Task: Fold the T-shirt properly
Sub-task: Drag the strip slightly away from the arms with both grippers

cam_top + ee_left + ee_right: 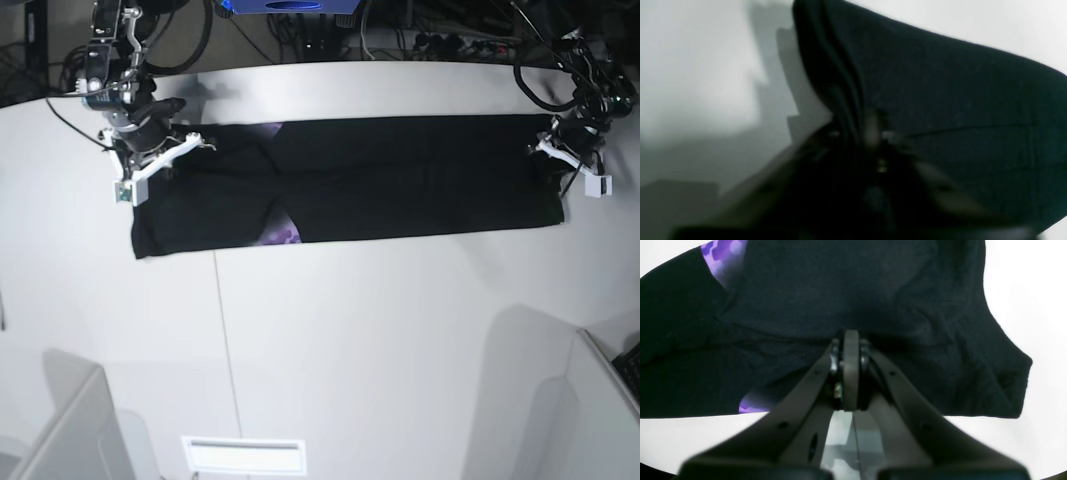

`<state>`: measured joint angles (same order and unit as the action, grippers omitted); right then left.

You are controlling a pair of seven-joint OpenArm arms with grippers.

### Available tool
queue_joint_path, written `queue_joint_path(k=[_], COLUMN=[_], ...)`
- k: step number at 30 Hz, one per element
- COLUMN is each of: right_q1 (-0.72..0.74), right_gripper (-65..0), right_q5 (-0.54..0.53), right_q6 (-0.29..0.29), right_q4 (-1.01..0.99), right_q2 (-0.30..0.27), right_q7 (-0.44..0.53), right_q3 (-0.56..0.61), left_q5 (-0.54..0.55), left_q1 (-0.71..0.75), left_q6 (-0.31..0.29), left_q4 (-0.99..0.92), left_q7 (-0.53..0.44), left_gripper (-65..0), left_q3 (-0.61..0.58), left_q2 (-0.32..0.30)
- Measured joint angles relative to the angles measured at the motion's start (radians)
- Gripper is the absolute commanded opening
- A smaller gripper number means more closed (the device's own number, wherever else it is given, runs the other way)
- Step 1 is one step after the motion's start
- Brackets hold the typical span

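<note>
The black T-shirt lies as a long folded band across the white table, with bits of purple print showing at a fold. My right gripper is at the band's far left corner. In the right wrist view its fingers are pressed together with black cloth spread out below them. My left gripper is at the far right corner. The left wrist view is blurred; there its fingers meet on gathered folds of the cloth.
The white table has a seam running from the shirt toward the front. Cables and dark equipment crowd the back edge. Grey panels stand at the front corners, with a slot at the front edge.
</note>
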<state>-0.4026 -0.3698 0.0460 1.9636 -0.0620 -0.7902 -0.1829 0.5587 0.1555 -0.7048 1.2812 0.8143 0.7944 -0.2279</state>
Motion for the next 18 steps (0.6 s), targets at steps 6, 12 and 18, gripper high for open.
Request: queue_joint_path(k=[6,12,18], right_q1=[0.0,0.003,0.005], right_gripper=[-65.0,-65.0,-65.0], right_q5=[-0.182,-0.254,-0.281], right_q6=[0.0,-0.001,-0.001], right_q4=[0.0,0.001,0.001], right_q2=[-0.007,-0.039,-0.034], right_q7=[-0.002,-0.002,-0.003], right_q3=[0.0,-0.002,-0.008], left_q5=[-0.006,-0.065,-0.062], left_q1=[-0.005,0.018,0.031], left_q6=[-0.005,0.016,0.016], left_q4=[-0.001,0.076,0.234], left_q7=[0.03,0.081,0.09], left_gripper=[-65.0,-65.0,-65.0], left_q3=[-0.003,-0.003,-0.004], left_q2=[-0.039,-0.097,-0.103])
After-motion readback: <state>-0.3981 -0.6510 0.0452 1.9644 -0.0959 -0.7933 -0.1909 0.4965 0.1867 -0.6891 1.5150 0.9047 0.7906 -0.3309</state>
